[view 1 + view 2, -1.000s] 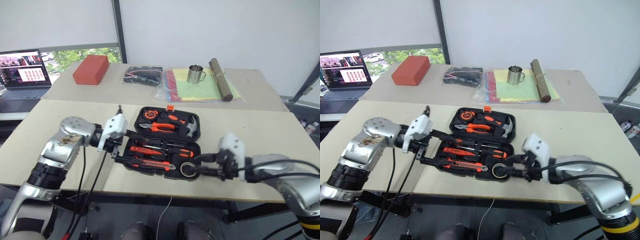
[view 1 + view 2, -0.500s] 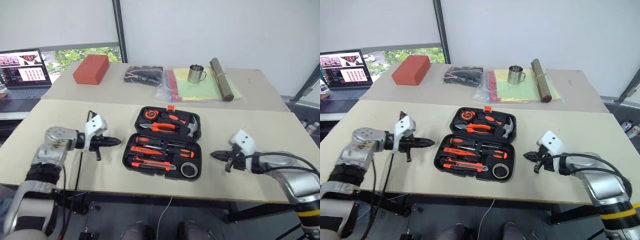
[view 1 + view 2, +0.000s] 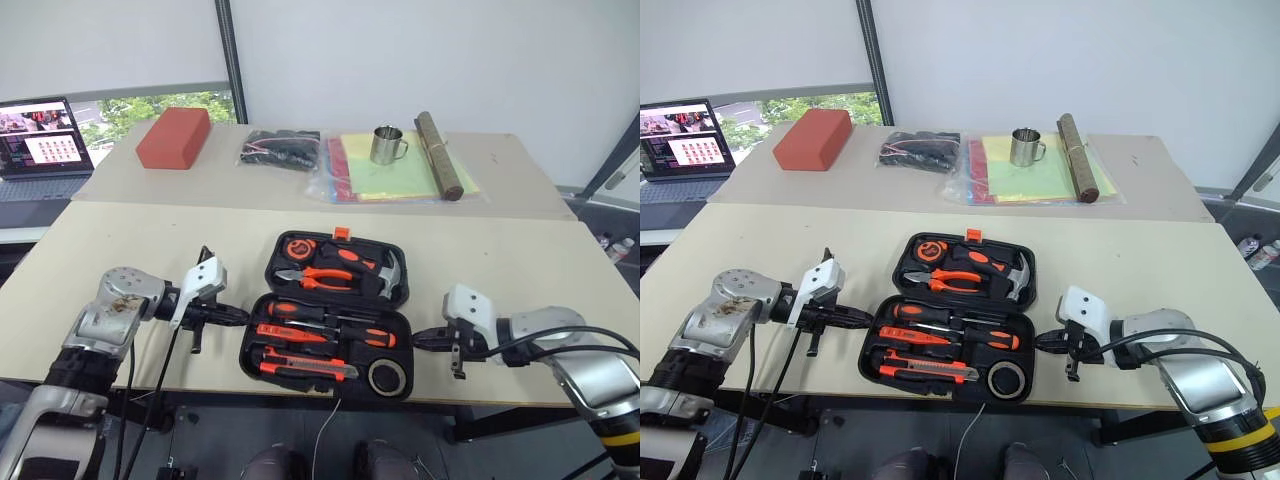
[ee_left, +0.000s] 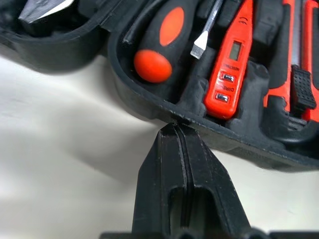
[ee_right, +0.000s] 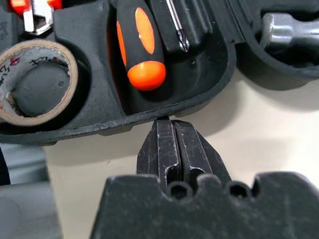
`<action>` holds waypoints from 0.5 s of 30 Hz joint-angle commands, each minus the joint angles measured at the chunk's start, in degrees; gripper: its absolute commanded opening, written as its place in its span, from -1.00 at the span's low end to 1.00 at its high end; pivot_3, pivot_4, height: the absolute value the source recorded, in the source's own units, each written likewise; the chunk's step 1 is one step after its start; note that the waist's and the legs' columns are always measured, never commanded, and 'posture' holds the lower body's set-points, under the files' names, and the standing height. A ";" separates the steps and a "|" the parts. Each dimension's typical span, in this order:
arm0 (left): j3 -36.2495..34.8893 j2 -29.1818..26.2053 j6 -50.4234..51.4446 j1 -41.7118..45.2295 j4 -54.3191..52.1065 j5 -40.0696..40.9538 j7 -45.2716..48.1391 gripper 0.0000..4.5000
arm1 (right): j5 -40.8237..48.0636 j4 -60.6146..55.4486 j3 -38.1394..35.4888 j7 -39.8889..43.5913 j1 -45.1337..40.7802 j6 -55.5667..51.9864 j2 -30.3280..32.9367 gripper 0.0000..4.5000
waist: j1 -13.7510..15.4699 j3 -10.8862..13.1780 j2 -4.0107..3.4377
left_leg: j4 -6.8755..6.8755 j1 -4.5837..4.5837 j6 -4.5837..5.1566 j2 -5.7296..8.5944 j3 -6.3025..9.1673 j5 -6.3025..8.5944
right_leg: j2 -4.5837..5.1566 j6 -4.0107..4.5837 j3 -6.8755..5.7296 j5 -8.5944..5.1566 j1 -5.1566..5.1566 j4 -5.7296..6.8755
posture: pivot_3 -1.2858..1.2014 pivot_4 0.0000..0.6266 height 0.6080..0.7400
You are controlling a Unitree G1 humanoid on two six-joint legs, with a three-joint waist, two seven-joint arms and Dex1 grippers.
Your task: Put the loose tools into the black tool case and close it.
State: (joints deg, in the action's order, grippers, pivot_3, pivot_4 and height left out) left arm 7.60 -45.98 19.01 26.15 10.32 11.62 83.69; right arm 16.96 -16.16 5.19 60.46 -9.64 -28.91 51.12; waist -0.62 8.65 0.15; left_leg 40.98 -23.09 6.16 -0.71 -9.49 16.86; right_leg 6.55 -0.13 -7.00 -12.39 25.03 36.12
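Open case (image 3: 330, 300) lies flat near the table's front edge, all loose tools seated in the near half: screwdrivers (image 3: 325, 312), knife (image 3: 300, 372), tape roll (image 3: 385, 376). Left gripper (image 3: 238, 317) and right gripper (image 3: 420, 342), both pinched shut and empty, meet the near half's opposite side walls at the rim. Risk: closed tips pressing from the sides may slip off the rounded shell or push the case along the table, and a quick fold could unseat the tools.
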 commanded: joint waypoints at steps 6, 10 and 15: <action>-1.59 0.15 1.06 -2.54 -2.89 2.14 -1.99 -0.98 | 3.11 -4.35 -8.06 -5.22 3.29 -2.93 -1.47 -1.00 | 0.15 0.01 0.01 | 0.10 -0.03 -0.49 0.00 0.02 0.11 | 0.40 0.05 0.02 0.04 0.06 0.07 | 0.03 -0.52 0.94; -2.65 -1.35 1.15 0.42 3.97 1.20 -3.34 -0.88 | 7.08 -5.51 -11.92 -4.71 4.60 -7.89 -0.04 -0.87 | 0.30 0.01 0.01 | 0.10 0.01 -0.42 -0.01 0.04 0.08 | 0.41 0.33 -0.01 0.21 0.02 0.08 | 0.03 -0.52 0.94; -5.57 0.18 12.36 12.74 16.47 3.39 -8.05 -0.13 | 17.49 -2.45 -17.85 -12.26 -5.18 -22.07 -5.75 -0.16 | 0.25 0.04 0.07 | 0.10 -0.02 -0.18 -0.03 0.06 -0.11 | 0.35 0.45 -0.05 0.30 0.06 0.10 | 0.03 -0.52 0.94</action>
State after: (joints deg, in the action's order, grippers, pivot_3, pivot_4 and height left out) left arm 4.67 -46.37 26.53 34.26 23.84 13.55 78.25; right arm 30.04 -18.88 -9.22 51.64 -11.03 -45.62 46.66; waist -0.37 8.69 0.21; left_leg 41.10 -23.11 5.98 -0.74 -9.43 16.74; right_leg 6.89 0.34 -7.05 -12.07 25.11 36.23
